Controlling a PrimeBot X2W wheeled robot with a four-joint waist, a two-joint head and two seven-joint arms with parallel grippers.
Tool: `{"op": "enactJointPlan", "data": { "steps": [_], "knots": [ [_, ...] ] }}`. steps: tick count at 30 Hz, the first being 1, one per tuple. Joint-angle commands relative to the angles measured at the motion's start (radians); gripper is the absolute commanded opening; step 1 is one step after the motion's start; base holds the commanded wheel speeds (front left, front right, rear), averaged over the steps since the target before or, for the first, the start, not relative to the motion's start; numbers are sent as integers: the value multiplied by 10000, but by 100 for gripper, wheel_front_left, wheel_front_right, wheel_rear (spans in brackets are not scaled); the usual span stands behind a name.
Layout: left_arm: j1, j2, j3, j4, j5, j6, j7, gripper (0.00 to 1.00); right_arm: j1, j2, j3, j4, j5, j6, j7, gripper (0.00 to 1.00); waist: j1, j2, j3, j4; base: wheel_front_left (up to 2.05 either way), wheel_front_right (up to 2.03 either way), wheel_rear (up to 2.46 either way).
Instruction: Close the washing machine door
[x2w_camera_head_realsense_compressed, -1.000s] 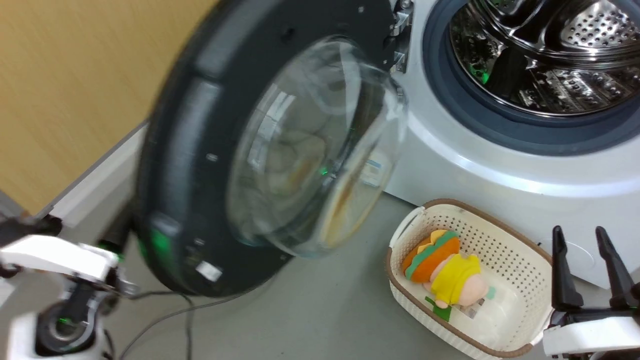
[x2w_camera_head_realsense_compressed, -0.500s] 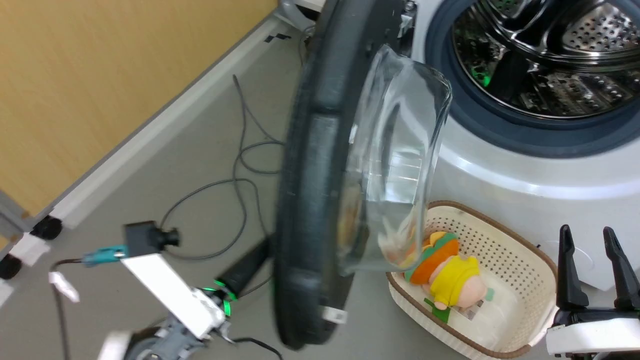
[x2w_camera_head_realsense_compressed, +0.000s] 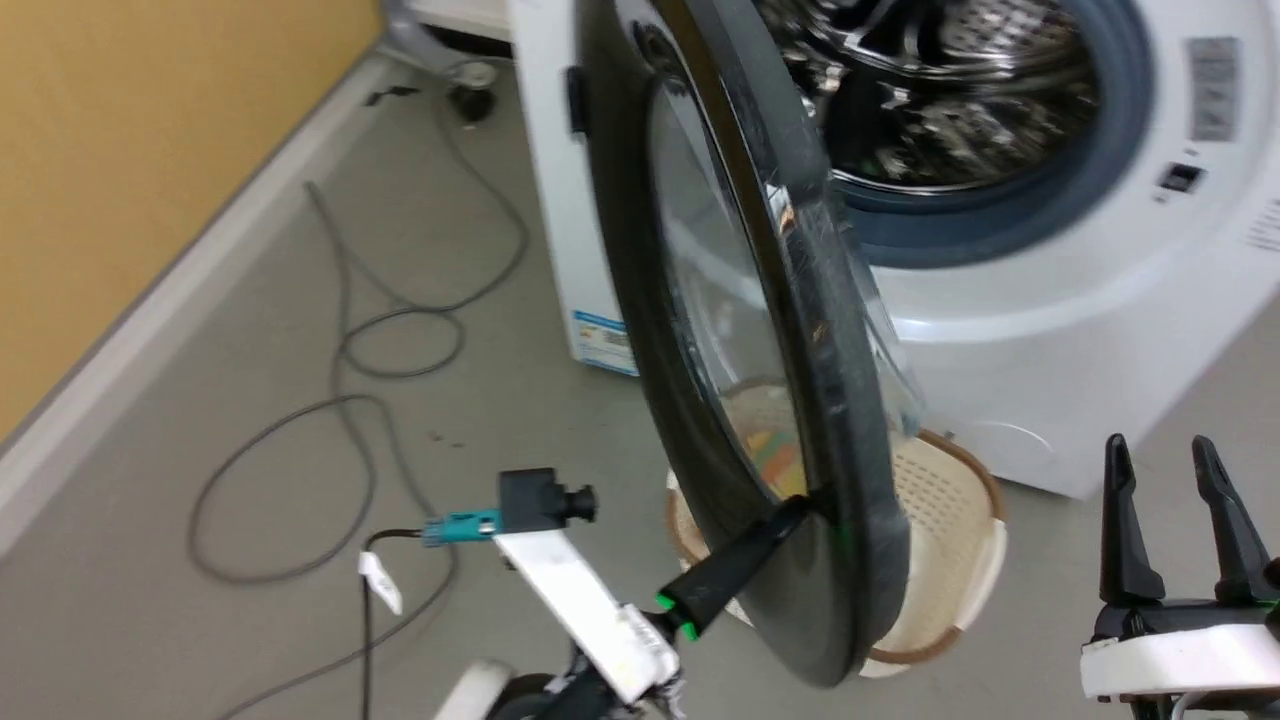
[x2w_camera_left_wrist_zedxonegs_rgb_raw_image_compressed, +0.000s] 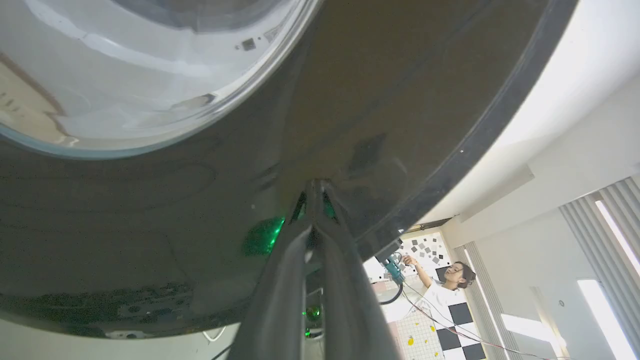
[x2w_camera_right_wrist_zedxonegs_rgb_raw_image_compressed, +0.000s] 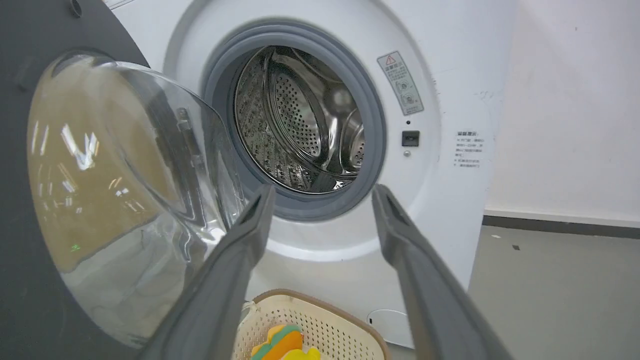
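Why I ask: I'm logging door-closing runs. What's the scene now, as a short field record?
washing machine door: partly open, not latched
washing machine: drum opening uncovered
left gripper: shut, tips against door's black frame
right gripper: open, empty, apart from door
basket: on floor before machine, plush toy inside
cable: loose on floor beside machine

so the door (x2w_camera_head_realsense_compressed: 730, 330) is big and round, a glossy black frame around a bulging clear glass window. it hangs about half open, nearly edge-on in the head view, at the left side of the washing machine (x2w_camera_head_realsense_compressed: 1080, 300), a white front loader with its grey seal (x2w_camera_head_realsense_compressed: 1060, 190) and shiny perforated drum (x2w_camera_head_realsense_compressed: 930, 90) exposed
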Motion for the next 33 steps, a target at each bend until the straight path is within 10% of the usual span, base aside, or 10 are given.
{"op": "enactJointPlan", "data": {
  "steps": [1, 12, 24, 29, 33],
  "knots": [
    [-246, -74, -168, 126, -73, -46, -182, 0, -170, 13, -2, -12, 20, 6, -42, 100, -1, -1, 98, -606, 0, 0, 0],
    [-1816, -102, -1954, 2137, -292, -46, -3155, 0, -347, 13, -7, 179, 216, 6, -42, 100, -1, -1, 393, -2186, 0, 0, 0],
    [-2472, 496, -2668, 2245, 466, -46, -4446, 0, -451, 13, -223, 39, 609, 6, -42, 100, -1, -1, 194, -2244, 0, 0, 0],
    [-2822, 1520, -2427, 2997, 2576, -46, -6038, 0, -559, 13, -520, -90, 357, 6, -42, 100, -1, -1, -17, -2132, 0, 0, 0],
    [-2901, 1269, 107, 3302, 6171, 900, -6153, 0, -821, 13, -910, -365, 72, 6, -42, 100, -1, -1, -142, -1986, 0, 0, 0]
  ]
}}
